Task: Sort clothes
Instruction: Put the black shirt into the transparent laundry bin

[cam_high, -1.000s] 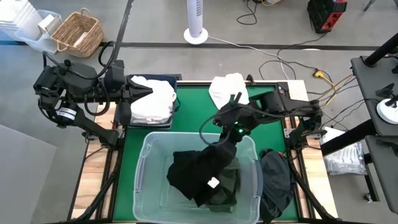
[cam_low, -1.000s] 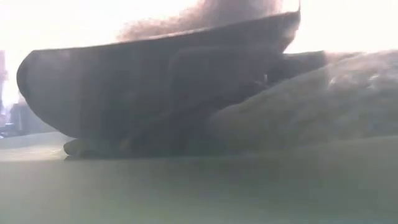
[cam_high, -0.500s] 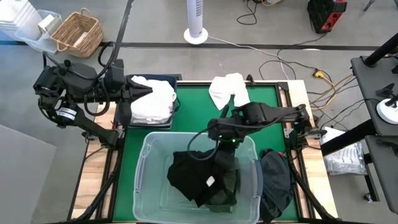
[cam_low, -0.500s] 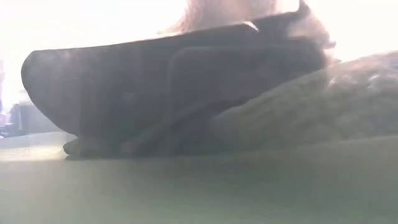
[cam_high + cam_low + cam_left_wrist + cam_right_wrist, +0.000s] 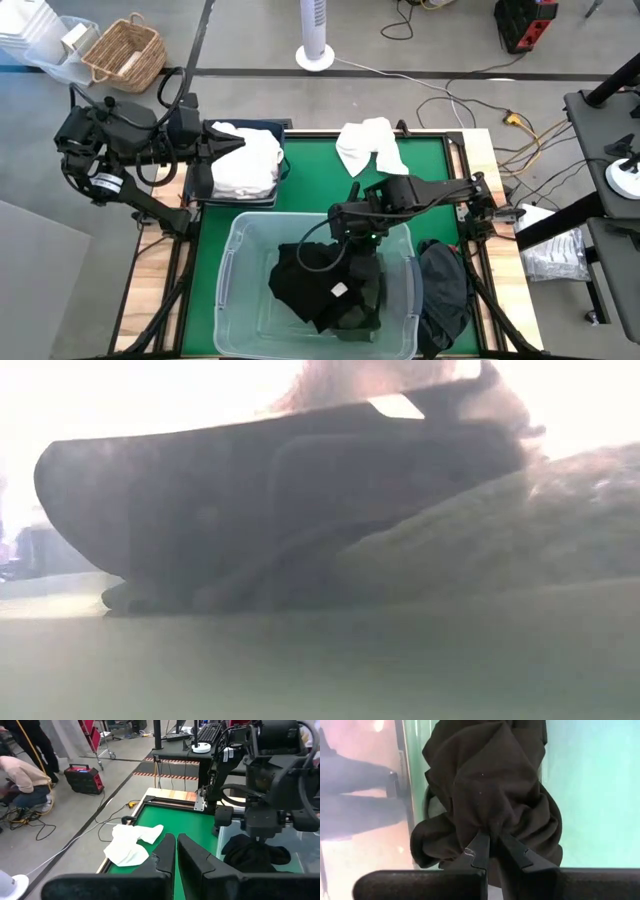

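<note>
The green desk (image 5: 300, 195) carries a clear plastic tub (image 5: 232, 262) in front, a loose white garment (image 5: 366, 146) at the back, and a dark garment (image 5: 443, 285) beside the tub

Grey concrete floor (image 5: 260, 40) all round. A wicker basket (image 5: 124, 52) sits at ten o'clock, a white fan (image 5: 315, 35) at twelve, cables (image 5: 450, 90) trailing at two.

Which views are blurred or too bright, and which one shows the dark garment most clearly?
Low view: hazy, backlight washes out the top, only a dark blurred bulk. Right wrist view: background soft, right pincer shut on the dark garment. High view: evenly lit, sharpest, showing the clear tub.
</note>
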{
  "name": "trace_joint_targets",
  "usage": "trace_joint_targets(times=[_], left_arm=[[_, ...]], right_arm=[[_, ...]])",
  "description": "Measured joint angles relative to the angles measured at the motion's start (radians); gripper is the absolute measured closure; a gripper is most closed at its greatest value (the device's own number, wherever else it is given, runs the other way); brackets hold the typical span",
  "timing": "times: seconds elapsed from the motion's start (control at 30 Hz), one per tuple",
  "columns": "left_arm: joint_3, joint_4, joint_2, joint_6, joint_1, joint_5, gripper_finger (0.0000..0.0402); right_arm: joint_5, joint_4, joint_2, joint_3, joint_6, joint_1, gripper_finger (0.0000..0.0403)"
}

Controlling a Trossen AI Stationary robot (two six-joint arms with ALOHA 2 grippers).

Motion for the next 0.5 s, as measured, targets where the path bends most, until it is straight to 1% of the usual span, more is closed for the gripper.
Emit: trace_joint_targets(times=[0.13,0.23,0.33,0.5], left_arm=[[-0.007,0.0,0.0,0.0,0.0,-0.003,0.0401],[-0.007,0.0,0.002,0.0,0.0,-0.003,0.0401],[-0.007,0.0,0.006,0.008,0.0,-0.003,0.0401],[-0.007,0.0,0.017,0.025,0.0,-0.003,0.0401]], right_arm=[[0.0,0.0,0.0,0.0,-0.011,0.003,0.0389],[0.0,0.0,0.0,0.0,-0.016,0.003,0.0376],[0.0,0.0,0.0,0.0,-0.016,0.002,0.0344],[0.0,0.0,0.0,0.0,-0.016,0.002,0.0272]])
